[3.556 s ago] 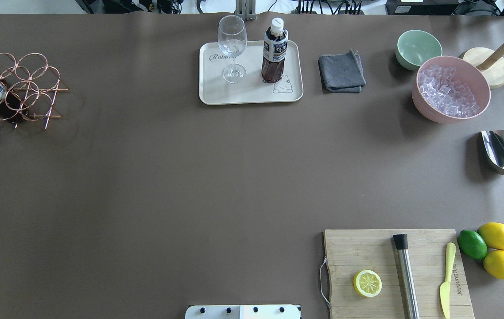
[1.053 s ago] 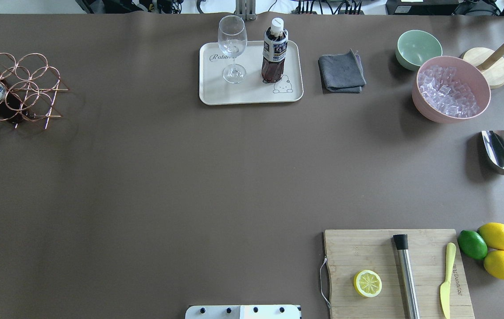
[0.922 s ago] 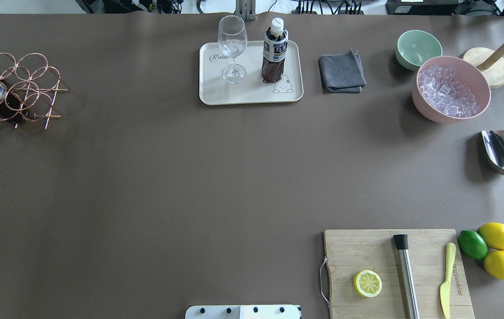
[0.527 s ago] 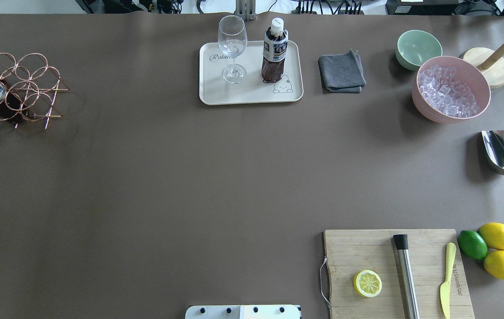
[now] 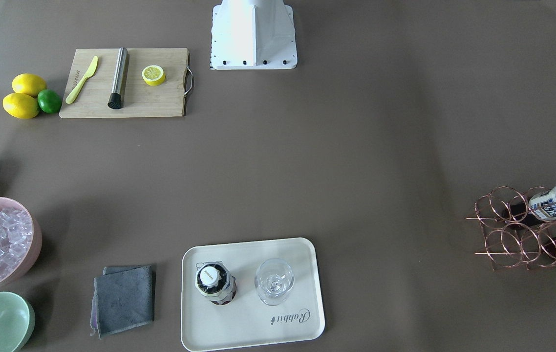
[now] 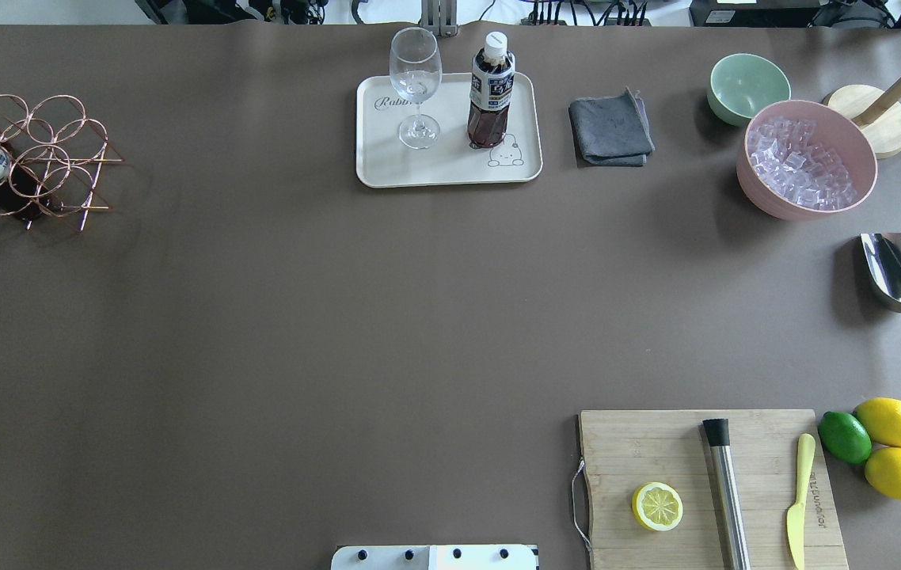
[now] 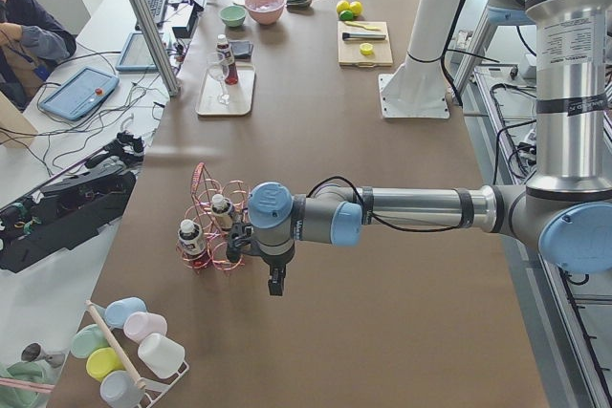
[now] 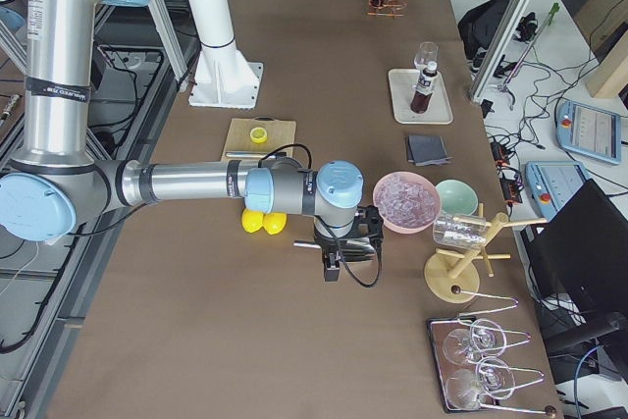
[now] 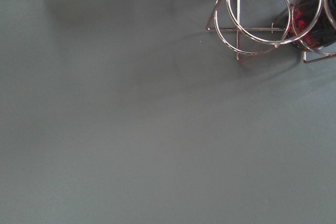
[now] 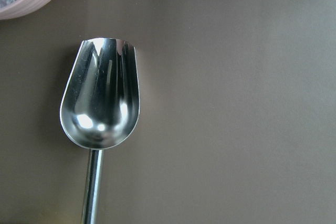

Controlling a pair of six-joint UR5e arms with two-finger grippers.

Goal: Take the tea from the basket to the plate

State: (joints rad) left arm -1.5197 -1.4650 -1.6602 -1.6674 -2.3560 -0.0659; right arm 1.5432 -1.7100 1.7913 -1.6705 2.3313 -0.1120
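Observation:
The tea (image 6: 490, 91), a dark red-brown bottle with a white cap, stands upright on the cream plate (image 6: 387, 162) next to a wine glass (image 6: 416, 87). It also shows in the front view (image 5: 214, 284) on the plate (image 5: 253, 327). The copper wire basket (image 6: 43, 158) sits at the table's far left and holds two bottles with white-and-blue labels (image 5: 549, 203). My left gripper (image 7: 273, 284) hangs beside the basket (image 7: 215, 231); my right gripper (image 8: 332, 270) hangs over the metal scoop. I cannot tell whether either is open or shut.
A grey cloth (image 6: 610, 128), a green bowl (image 6: 747, 85) and a pink bowl of ice (image 6: 805, 158) lie right of the plate. A metal scoop (image 6: 898, 277) is at the right edge. A wooden board (image 6: 708, 483) with a lemon half, a muddler and a knife is near the robot's base.

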